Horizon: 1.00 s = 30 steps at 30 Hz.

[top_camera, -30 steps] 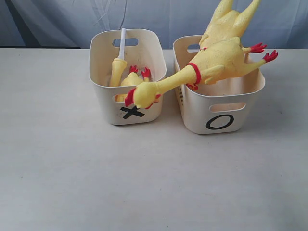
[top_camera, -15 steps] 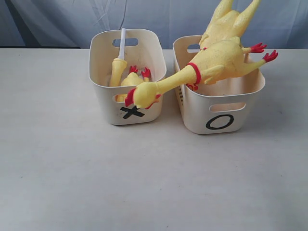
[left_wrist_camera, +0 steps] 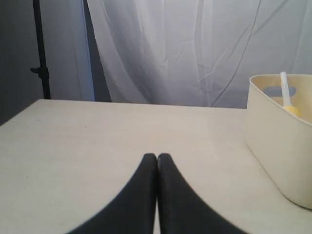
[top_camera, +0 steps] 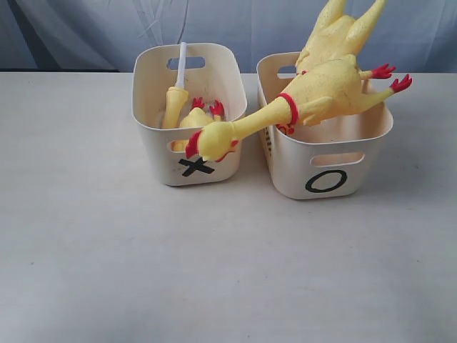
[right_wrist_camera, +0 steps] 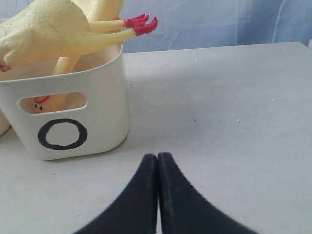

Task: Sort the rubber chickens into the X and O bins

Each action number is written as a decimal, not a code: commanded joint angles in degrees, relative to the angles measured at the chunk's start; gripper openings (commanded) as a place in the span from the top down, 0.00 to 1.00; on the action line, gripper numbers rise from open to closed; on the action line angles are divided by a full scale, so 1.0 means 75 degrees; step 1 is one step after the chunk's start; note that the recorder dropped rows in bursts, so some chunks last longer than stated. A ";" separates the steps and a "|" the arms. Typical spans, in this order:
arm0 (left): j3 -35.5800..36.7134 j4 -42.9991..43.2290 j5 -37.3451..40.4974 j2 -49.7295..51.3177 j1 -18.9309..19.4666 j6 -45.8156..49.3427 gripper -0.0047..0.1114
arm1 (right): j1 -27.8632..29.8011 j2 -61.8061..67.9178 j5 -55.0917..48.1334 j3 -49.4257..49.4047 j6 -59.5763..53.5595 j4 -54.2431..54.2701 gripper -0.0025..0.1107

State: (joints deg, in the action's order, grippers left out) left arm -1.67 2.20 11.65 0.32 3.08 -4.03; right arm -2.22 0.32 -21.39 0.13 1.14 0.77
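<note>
1. The table (top_camera: pixel 228 271) bears both bins.
2. O bin (top_camera: pixel 371 153): upside-down chicken (top_camera: pixel 335 39) inside; sprawled chicken (top_camera: pixel 321 89) across its rim, head reaching X bin (top_camera: pixel 158 153).
3. X bin: small chicken (top_camera: pixel 194 118), tubed headpiece (top_camera: pixel 175 100).
4. Both left pincer (left_wrist_camera: pixel 157 158) and right pincer (right_wrist_camera: pixel 157 157): clenched, empty.

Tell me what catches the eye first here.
A large rubber chicken sprawls across the rim of the O bin, its neck stretching over so its head hangs in front of the X bin. Behind it, another chicken pokes up out of the O bin.

Large chicken (top_camera: pixel 325 89) lies across O bin (top_camera: pixel 287 171), head over X bin (top_camera: pixel 153 146), which holds a smaller chicken (top_camera: pixel 194 118)
</note>
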 commanded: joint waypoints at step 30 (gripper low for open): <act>0.0223 -0.1401 0.0274 -0.0043 -0.0078 0.1766 0.96 | -0.0025 -0.0043 0.0074 -0.0018 0.0003 -0.0001 0.98</act>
State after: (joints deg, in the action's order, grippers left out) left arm -0.23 -7.78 13.58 0.23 2.88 9.19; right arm -2.22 0.32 -21.39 0.13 1.14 0.77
